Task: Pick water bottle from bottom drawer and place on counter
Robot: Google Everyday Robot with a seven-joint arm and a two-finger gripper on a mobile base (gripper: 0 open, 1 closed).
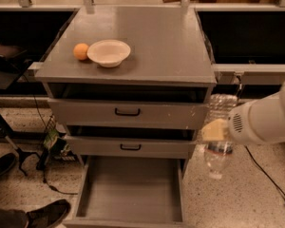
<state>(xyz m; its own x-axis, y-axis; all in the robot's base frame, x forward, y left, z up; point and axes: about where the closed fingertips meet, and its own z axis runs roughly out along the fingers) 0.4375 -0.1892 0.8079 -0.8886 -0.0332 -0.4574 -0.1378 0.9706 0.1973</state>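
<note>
My gripper (215, 130) is shut on the water bottle (219, 152), a clear crinkled plastic bottle held upright-inverted with its pale cap pointing down, to the right of the cabinet and level with the middle drawer. The white arm (266, 118) comes in from the right edge. The bottom drawer (129, 194) is pulled out and its grey floor is bare. The counter (156, 46) is the flat grey top of the cabinet, above and left of the bottle.
A white bowl (109, 52) and an orange (80, 51) sit on the counter's left side. Two upper drawers with black handles (127, 111) are slightly open. Shoes (33, 215) and cables lie on the floor at left. Dark shelving flanks the cabinet.
</note>
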